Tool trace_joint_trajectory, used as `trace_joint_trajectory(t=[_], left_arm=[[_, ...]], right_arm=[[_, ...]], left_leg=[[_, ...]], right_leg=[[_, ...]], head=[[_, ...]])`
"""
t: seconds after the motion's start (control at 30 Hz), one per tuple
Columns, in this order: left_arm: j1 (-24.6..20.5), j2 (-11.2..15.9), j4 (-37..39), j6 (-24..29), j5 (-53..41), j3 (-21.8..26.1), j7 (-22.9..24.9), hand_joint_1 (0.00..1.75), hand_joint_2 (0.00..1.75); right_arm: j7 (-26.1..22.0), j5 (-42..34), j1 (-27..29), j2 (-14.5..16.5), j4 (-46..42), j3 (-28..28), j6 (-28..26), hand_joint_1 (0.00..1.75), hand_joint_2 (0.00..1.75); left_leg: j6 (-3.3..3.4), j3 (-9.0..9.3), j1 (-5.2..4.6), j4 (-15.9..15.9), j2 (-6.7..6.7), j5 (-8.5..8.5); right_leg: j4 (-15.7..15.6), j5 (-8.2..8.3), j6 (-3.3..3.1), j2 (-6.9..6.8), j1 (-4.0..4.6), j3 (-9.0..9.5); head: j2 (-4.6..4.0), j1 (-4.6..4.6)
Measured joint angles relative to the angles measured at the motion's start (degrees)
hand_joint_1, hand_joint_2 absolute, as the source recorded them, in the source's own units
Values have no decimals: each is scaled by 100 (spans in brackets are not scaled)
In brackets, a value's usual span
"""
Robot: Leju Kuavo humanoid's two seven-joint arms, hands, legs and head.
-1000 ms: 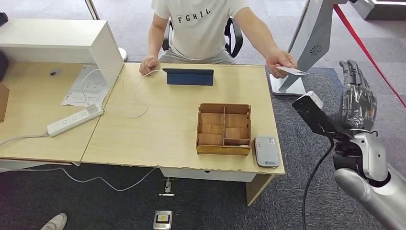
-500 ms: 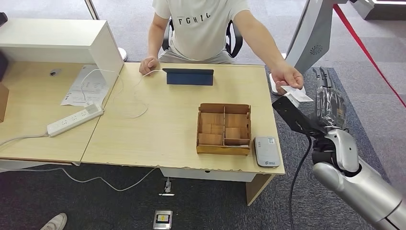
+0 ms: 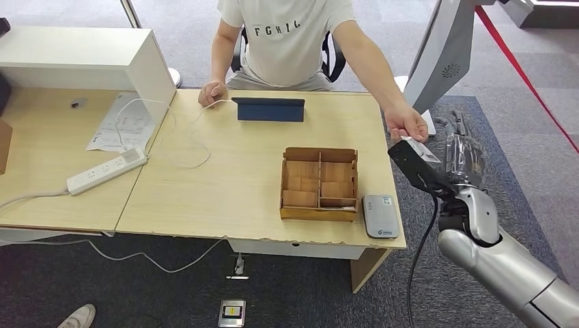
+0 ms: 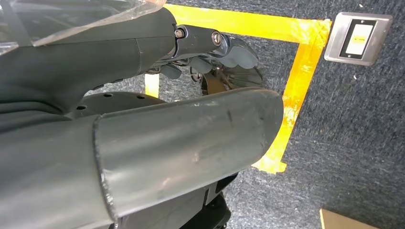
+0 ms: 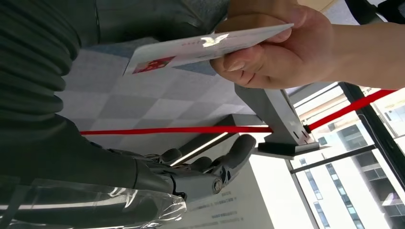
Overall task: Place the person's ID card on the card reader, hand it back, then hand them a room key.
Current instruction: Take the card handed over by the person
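A person's hand (image 3: 406, 124) holds the white ID card (image 3: 424, 152) out past the table's right edge, just beside my raised right hand (image 3: 463, 153). In the right wrist view the ID card (image 5: 200, 45) is pinched in the person's hand (image 5: 282, 52), and my fingers (image 5: 205, 171) are spread apart from it, holding nothing. The grey card reader (image 3: 380, 216) lies at the table's front right corner. A wooden compartment box (image 3: 319, 183) sits to its left. My left hand (image 4: 210, 52) hangs over the floor with nothing in it.
The person sits behind the wooden table (image 3: 225, 184). A dark tablet stand (image 3: 270, 109) is at its far edge, and a power strip (image 3: 107, 171) and papers lie to the left. A white kiosk (image 3: 437, 61) stands at the right, and a floor socket (image 3: 232, 313) lies below.
My right hand has moved in toward the table's right edge and lower. The person's hand has brought the card down and closer, so it now sits beside my fingers.
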Motion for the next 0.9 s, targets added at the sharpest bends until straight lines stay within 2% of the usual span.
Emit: trace_joint_trajectory(t=[0.3,0.9], left_arm=[[9,-6,0,47,1,1,19,0,0],[15,-24,2,105,-1,20,5,0,0]], right_arm=[[-403,-632,-57,28,281,32,-3,175,175],[-528,-739,-53,122,437,80,-25,175,175]], left_leg=[[0,1,0,1,0,0],[0,1,0,2,1,0]], right_leg=[[0,0,0,0,0,0],[0,0,0,0,0,0]], head=[[-1,0],[0,0]])
